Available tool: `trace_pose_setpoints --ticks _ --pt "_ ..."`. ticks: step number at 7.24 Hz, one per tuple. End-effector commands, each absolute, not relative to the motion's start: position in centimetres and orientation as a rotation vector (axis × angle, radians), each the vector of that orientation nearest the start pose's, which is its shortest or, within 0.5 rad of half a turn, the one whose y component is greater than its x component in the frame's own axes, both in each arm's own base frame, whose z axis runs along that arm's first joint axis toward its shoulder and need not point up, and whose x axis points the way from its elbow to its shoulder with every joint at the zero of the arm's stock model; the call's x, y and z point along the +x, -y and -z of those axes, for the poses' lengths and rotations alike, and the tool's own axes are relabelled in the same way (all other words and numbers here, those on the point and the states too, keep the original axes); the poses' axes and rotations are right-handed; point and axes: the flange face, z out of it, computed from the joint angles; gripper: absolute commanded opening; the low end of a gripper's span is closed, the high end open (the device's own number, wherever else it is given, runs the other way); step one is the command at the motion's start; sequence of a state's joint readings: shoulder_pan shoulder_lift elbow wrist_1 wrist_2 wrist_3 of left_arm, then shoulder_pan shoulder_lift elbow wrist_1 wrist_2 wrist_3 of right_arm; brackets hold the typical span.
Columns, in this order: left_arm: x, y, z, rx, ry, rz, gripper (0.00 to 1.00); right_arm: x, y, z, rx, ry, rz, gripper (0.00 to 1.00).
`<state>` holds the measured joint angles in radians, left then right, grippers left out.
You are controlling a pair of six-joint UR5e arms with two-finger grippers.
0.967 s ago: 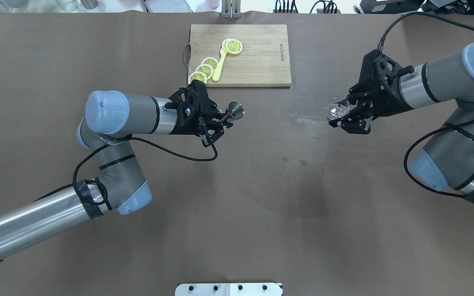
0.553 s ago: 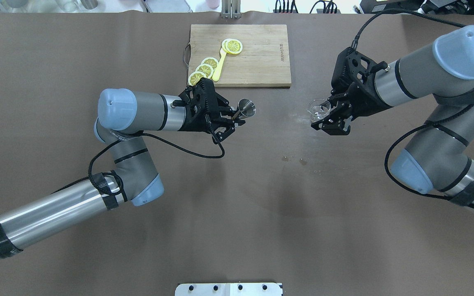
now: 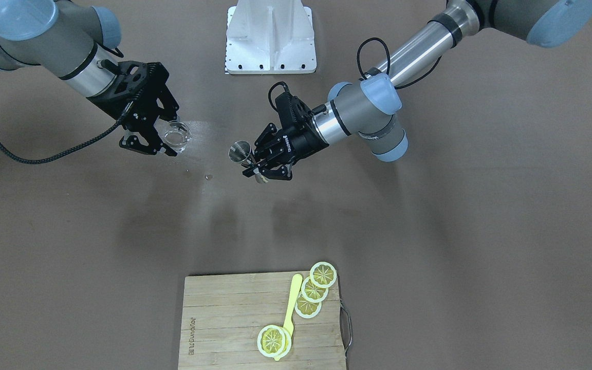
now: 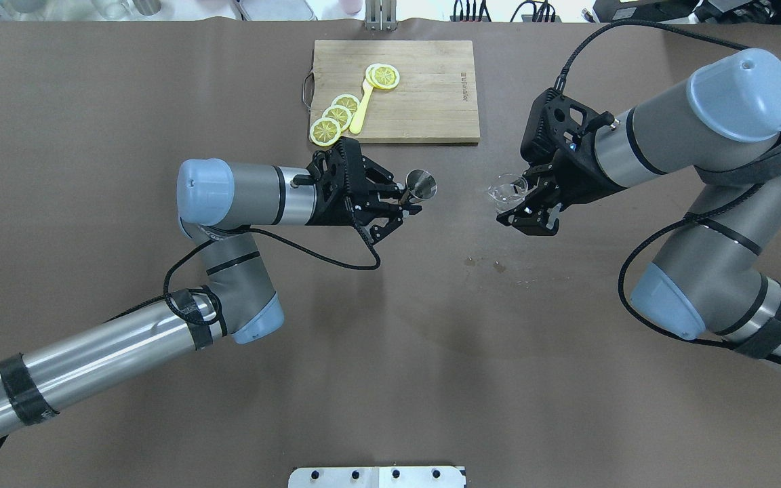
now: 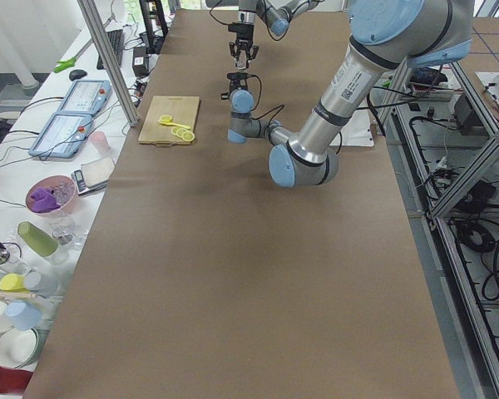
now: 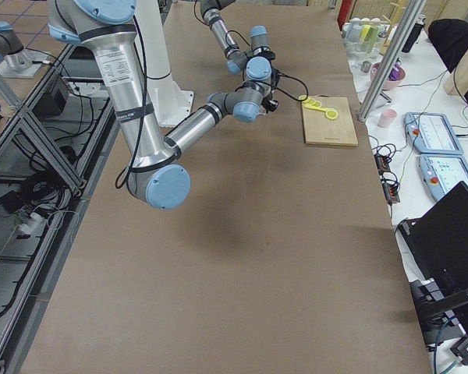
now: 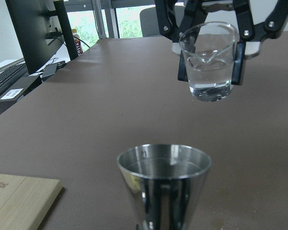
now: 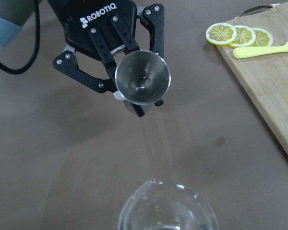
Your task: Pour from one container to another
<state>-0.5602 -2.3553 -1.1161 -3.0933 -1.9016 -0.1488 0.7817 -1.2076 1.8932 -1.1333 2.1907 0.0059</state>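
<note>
Broadly, the brown table (image 4: 390,379) has bare room on every side of the work, widest toward the robot's base; the only fixed thing near the middle is one wooden cutting board (image 4: 424,95) at the far edge, well apart from both tools. Two arms reach inward and stop short of each other, with a strip of bare table between what they carry. The left gripper (image 4: 407,198) has its fingers pressed onto the waist of one steel jigger (image 4: 422,185), which is upright and off the surface. The right gripper (image 4: 516,201) pinches one clear glass beaker (image 4: 506,191) between its pads, also upright and lifted, with a shallow pool of clear liquid in its bottom. On the board lie one yellow spoon-like tool (image 4: 362,108) and at least four lemon slices (image 4: 338,115); the one at the tool's head looks doubled, but I cannot tell. Whether the jigger holds anything is unclear, and the right wrist view cuts off the beaker below its rim.
</note>
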Motion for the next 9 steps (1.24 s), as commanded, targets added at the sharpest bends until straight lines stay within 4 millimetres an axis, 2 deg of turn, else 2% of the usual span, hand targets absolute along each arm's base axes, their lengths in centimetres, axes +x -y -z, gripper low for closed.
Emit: trace_pose_setpoints --ticks 1,3,5,7,9 --pt "58.5 46.0 -20.7 1.483 -1.287 -0.906 0.00 -36.5 45.6 -23.3 0.801 0.916 1.119 0.00" --pt "60.1 44.4 -21.3 1.479 -1.315 -0.916 0.00 -37.1 45.5 -22.7 0.790 0.904 1.121 0.00" --pt "61.0 43.1 -20.8 1.491 -1.327 -0.901 0.00 -37.2 45.1 -21.2 0.724 0.893 1.118 0.00" --pt "61.3 42.6 -20.6 1.498 -1.343 -0.893 0.00 -38.2 44.4 -20.1 0.645 0.882 1.127 0.00" --pt "61.4 42.4 -20.5 1.498 -1.346 -0.894 0.00 -38.6 43.7 -20.3 0.602 0.873 1.132 0.00"
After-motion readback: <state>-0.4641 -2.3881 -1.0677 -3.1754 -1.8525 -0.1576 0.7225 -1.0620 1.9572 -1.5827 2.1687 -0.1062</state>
